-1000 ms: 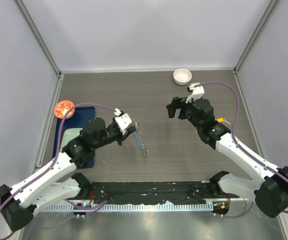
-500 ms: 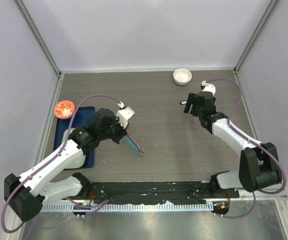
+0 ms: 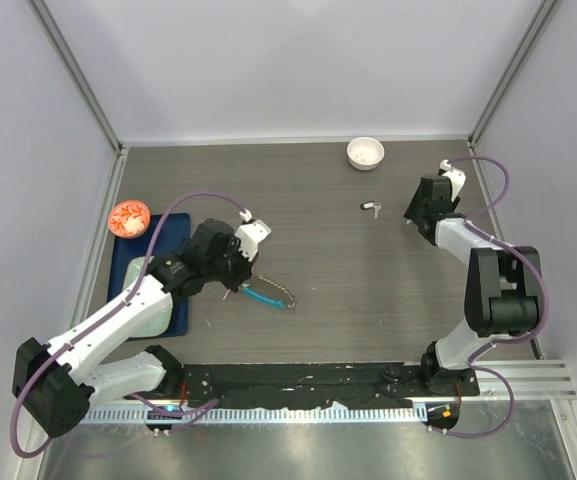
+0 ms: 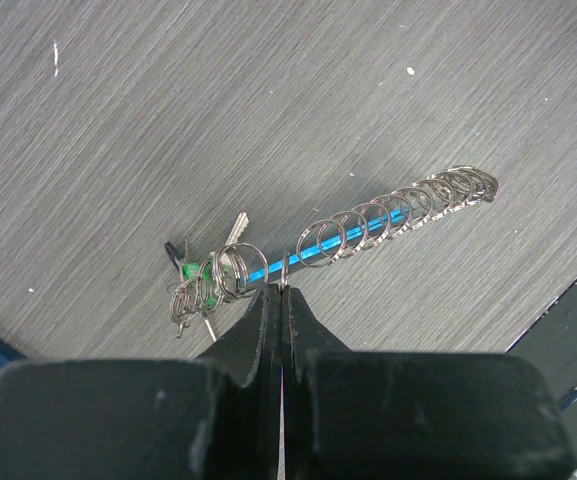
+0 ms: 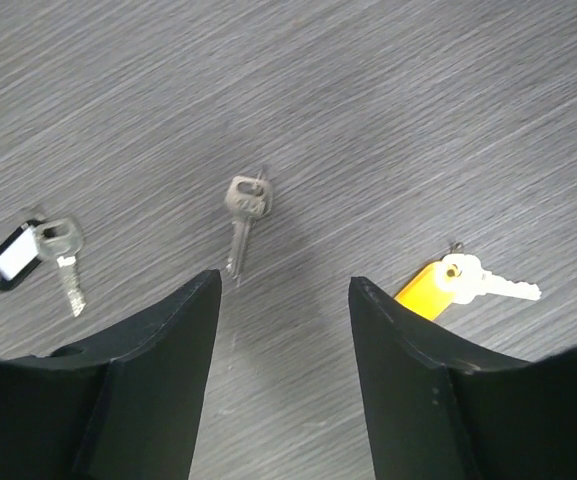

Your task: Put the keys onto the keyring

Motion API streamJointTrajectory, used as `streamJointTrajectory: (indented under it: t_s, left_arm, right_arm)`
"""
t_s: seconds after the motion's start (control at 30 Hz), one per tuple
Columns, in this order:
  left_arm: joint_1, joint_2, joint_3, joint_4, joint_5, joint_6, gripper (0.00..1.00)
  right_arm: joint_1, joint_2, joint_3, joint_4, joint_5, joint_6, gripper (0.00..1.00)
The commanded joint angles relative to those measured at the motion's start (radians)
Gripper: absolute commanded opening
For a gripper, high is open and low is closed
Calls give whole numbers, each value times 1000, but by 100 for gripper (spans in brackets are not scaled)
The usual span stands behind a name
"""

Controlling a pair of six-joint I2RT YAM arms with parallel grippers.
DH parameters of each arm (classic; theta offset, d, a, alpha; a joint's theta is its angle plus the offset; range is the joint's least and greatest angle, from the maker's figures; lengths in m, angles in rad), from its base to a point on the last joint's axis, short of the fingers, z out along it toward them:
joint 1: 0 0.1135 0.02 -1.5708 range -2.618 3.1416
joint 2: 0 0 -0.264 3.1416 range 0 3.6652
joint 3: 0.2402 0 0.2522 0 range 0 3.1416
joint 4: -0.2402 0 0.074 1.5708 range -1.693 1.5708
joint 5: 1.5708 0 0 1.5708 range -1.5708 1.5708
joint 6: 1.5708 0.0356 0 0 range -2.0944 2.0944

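At 7 o'clock on the tabletop (image 3: pixel 348 260), my left jaws pinch shut on the keyring (image 4: pixel 368 222), with a few keys (image 4: pixel 200 285) bunched at its end. At 2 o'clock I see my right jaws standing apart over a plain key (image 5: pixel 243 215), with tagged keys (image 5: pixel 28 255) on either side.

Keyring (image 4: pixel 368 225): string of silver wire loops over a bright blue curved segment. Runs diagonally, lower left to upper right, across mid-frame in the left wrist view.
Green-tagged key (image 4: pixel 200 272) and a plain silver one bunched at its lower-left end, already threaded on (exact count unclear).
Right wrist view, three loose keys lying flat, well apart:
- plain silver key (image 5: pixel 243 210), centre, blade toward bottom of frame
- black-tagged key (image 5: pixel 48 255), left edge
- yellow-tagged key (image 5: pixel 468 278), right
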Motion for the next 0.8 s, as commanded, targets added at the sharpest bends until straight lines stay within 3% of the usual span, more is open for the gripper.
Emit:
streamJointTrajectory:
  t_s: [0.0,0.27,0.77]
  left_arm:
    - [2,-36,1,21,-44,7,0]
    - [2,-63,-8,34,-53,15,0]
    - [4,-60,-10,34,-45,18,0]
  right_arm:
    - [-45,58,78,70,35,7,55]
    - [-48,196,178,67,29,7,34]
    - [-48,302,276,12,-35,21,33]
